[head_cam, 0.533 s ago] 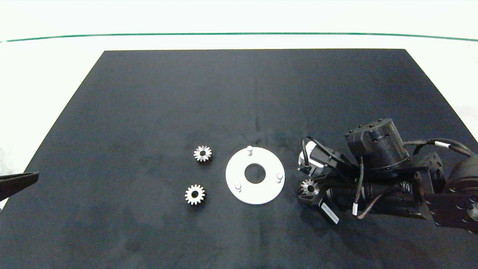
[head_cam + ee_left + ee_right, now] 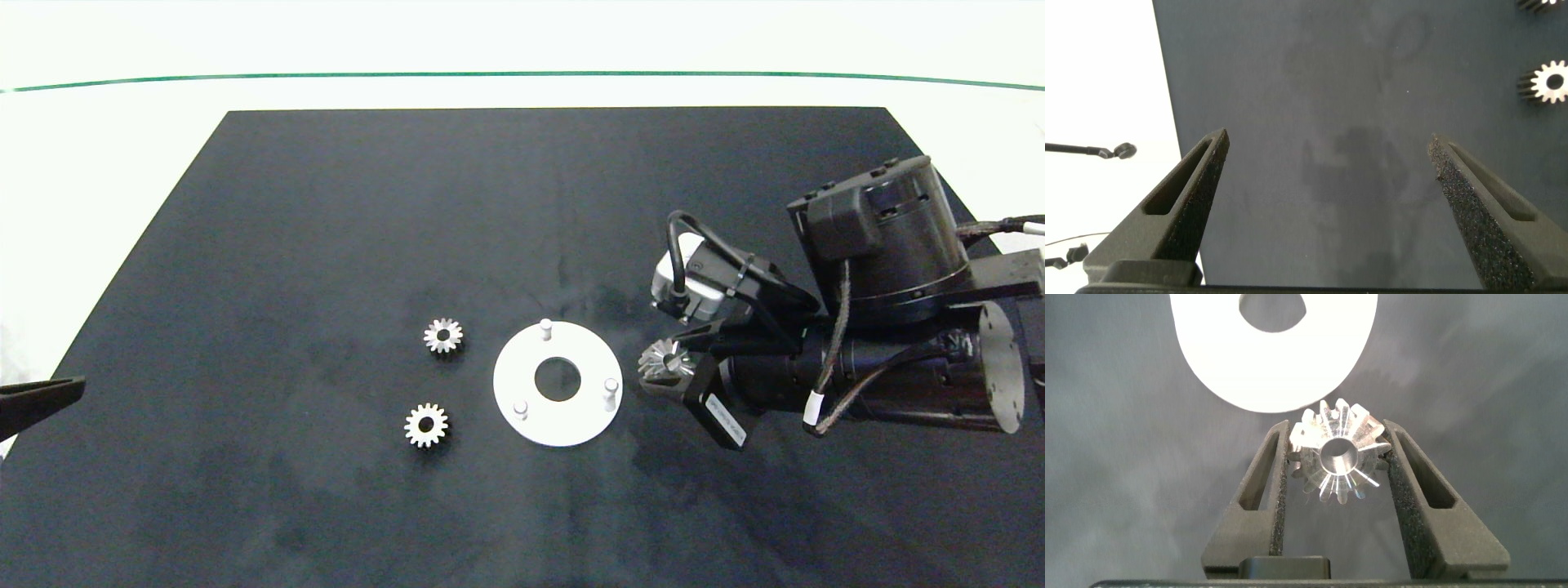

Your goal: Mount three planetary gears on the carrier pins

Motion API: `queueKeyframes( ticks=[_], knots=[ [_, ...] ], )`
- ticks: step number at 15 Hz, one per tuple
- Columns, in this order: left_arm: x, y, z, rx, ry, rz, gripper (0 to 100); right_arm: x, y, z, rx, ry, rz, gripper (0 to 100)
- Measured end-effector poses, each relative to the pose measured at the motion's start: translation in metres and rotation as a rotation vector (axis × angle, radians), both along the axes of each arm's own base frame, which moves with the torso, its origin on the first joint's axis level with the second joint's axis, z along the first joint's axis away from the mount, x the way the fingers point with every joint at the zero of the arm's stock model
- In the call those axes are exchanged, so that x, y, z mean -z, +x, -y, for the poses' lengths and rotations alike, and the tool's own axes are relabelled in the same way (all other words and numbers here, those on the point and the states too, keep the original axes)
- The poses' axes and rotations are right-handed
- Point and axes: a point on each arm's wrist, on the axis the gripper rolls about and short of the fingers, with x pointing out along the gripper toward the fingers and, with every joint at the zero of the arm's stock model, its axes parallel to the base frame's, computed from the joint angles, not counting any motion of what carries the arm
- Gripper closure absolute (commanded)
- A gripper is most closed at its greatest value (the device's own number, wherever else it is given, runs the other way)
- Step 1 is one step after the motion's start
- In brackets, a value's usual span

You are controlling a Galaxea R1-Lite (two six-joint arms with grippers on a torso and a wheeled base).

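the right gripper (image 2: 665, 365) hangs just beside the right edge of the flat white round disc (image 2: 558, 416) with its large centre hole, and its two grey foam-lined fingers (image 2: 1276, 483) are closed on a small silvery metal spur gear with pointed teeth (image 2: 1337, 453). in the right wrist view the gear sits pinched between the pads near the fingertips, its bore facing the camera, with the white disc's rim just past it. in the head view that held gear (image 2: 663, 361) is tilted and lies off the disc, close to the disc's right-hand peg but not over it.

three short white-grey cylindrical pegs stand up from the disc — one at the far side (image 2: 545, 329), one at the right (image 2: 610, 387), one at the near left (image 2: 519, 408). all three are bare.

two more gears of the same kind lie flat on the dark mat (image 2: 326, 245), left of the disc: one farther back (image 2: 443, 336), near the disc's far-left rim, and one nearer the front (image 2: 426, 425). they are apart from each other and from the disc.

the left gripper (image 2: 1327, 151) is parked at the mat's left edge, well apart from the parts, its jaws spread wide with nothing between them — its wrist view catches one of the loose gears (image 2: 1547, 81) off at the side.
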Motion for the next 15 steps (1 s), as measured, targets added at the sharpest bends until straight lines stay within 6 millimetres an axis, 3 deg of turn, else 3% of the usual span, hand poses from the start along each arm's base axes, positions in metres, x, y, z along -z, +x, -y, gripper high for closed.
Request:
queueKeyframes(
  ticks=[3,9,15],
  knots=[
    [0.0,-0.001,0.0,0.001,0.001,0.001,0,-0.01,0.003,-0.013,-0.007,0.016,0.031,75],
    [0.0,-0.003,0.0,0.002,0.004,0.008,0,0.004,0.012,-0.036,-0.019,0.021,-0.019,75],
    [0.0,-0.004,0.0,0.002,0.004,0.011,0,0.016,0.018,-0.043,-0.009,0.012,-0.055,75]
  ],
)
